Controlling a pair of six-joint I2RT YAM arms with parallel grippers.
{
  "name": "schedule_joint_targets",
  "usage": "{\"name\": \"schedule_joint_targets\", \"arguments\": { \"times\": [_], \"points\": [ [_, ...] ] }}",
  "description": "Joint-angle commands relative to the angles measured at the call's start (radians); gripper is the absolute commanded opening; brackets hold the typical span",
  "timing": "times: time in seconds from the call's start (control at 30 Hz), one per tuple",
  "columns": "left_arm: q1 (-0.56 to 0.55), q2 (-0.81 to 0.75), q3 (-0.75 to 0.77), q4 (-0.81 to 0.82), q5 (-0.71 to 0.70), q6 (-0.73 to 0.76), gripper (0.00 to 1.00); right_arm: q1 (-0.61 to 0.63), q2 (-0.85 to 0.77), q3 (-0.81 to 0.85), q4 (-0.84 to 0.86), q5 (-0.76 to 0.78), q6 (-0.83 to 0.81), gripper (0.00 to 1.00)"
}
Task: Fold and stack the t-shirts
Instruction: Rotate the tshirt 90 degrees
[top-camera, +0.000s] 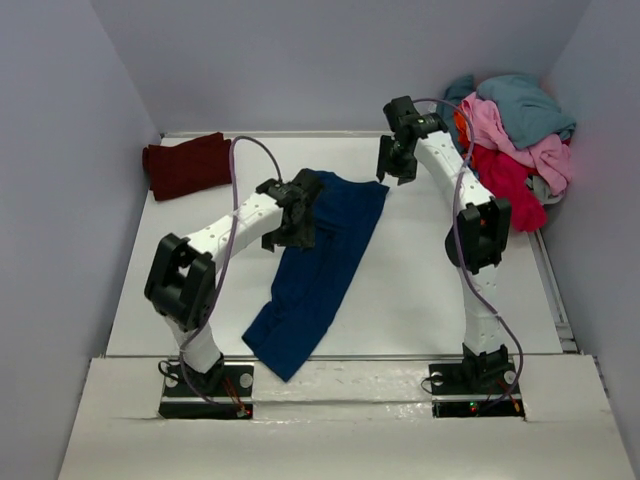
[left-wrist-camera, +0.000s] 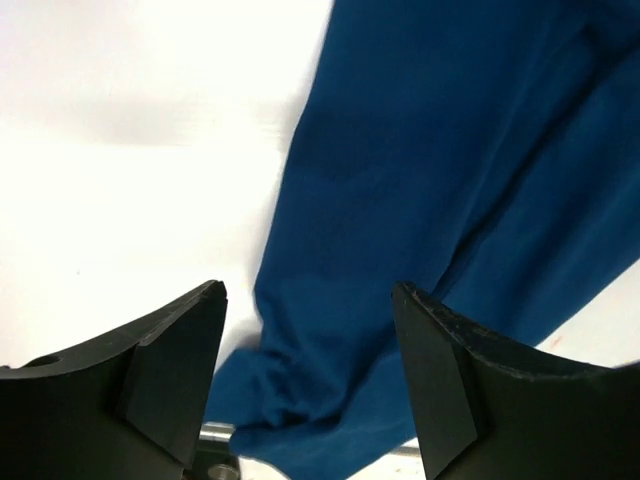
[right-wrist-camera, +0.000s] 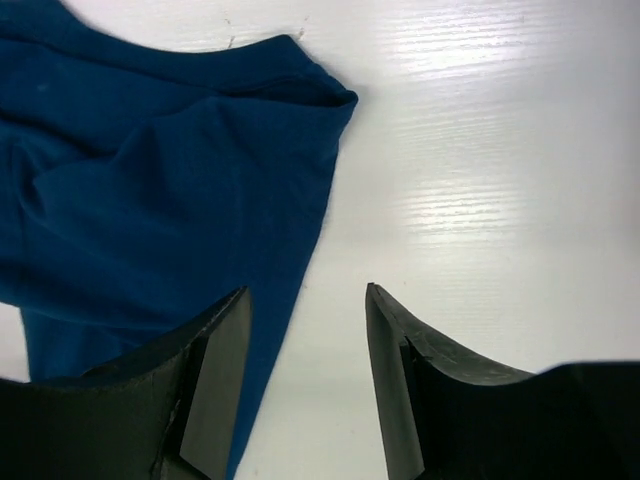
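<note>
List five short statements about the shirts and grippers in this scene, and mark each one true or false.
1. The blue t-shirt lies on the table between the two arms. True.
2. The left gripper is shut on the blue t-shirt. False: its jaws stand open above the cloth.
3. The maroon t-shirt lies at the far left corner, apart from the blue one. True.
4. The pile of shirts sits at the near left corner. False: it is heaped at the far right corner.
5. The right gripper is open, over the edge of the blue t-shirt. True.
</note>
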Motion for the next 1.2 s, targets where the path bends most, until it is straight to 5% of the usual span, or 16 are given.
{"name": "schedule_joint_targets", "arguments": {
  "times": [0.0, 0.13, 0.33, 0.5, 1.17],
  "points": [
    [0.013, 0.199, 0.202, 0.012, -0.026, 0.032, 0.79, 0.083, 0.01, -0.068, -0.014, -0.036, -0.005, 0.5],
    [0.074, 0.359, 0.404, 0.016, 0.019, 0.048, 0.79, 0.083, -0.039, -0.214, 0.093, -0.087, 0.028, 0.41],
    [0.16, 0.536, 0.648, -0.029, 0.045, 0.066, 0.77, 0.083, -0.004, -0.225, 0.096, -0.093, 0.028, 0.38],
    [0.244, 0.57, 0.698, -0.003, 0.071, 0.086, 0.76, 0.083, 0.001, -0.263, 0.11, -0.108, 0.045, 0.38],
    [0.245, 0.682, 0.63, -0.03, -0.035, 0.164, 0.74, 0.083, 0.159, -0.273, 0.124, -0.159, 0.048, 0.39]
  ]
}}
